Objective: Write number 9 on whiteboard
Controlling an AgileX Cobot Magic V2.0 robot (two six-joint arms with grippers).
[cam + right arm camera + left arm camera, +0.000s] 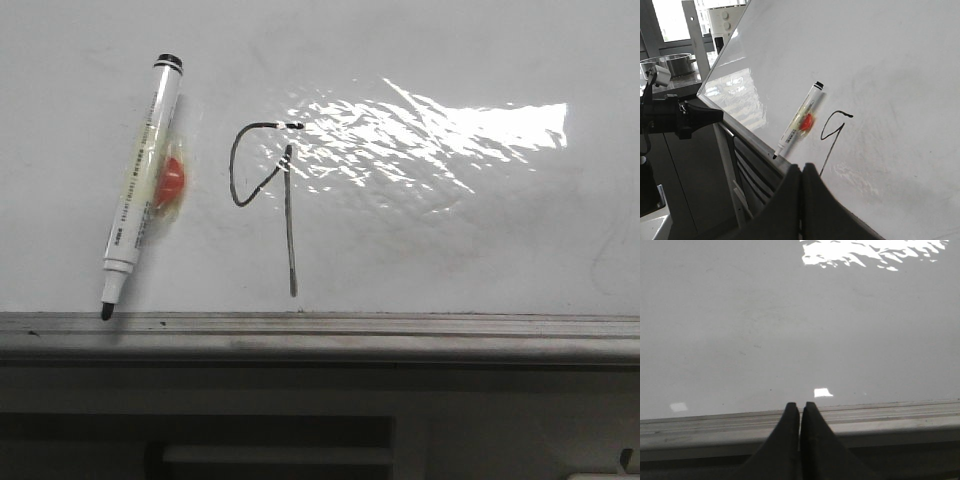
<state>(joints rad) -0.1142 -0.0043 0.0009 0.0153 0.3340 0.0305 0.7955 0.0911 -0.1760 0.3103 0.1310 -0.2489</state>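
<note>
The number 9 [270,190] is drawn in thin black line on the whiteboard [450,60], with an open loop and a long straight stem. It also shows in the right wrist view [832,135] on the whiteboard [890,75]. A white marker pen [143,183] with a black tip leans on the board left of the figure, tip on the grey ledge [400,325], an orange-red blob behind it. The marker also shows in the right wrist view [799,120]. My left gripper [800,406] is shut and empty over the ledge. My right gripper [802,166] is shut and empty, short of the board.
Bright rippled glare [430,135] lies on the board right of the figure. A dark grey panel with slots [200,440] sits below the ledge. The other arm [675,117] reaches in beside the board's edge, with a metal pot [672,62] behind it.
</note>
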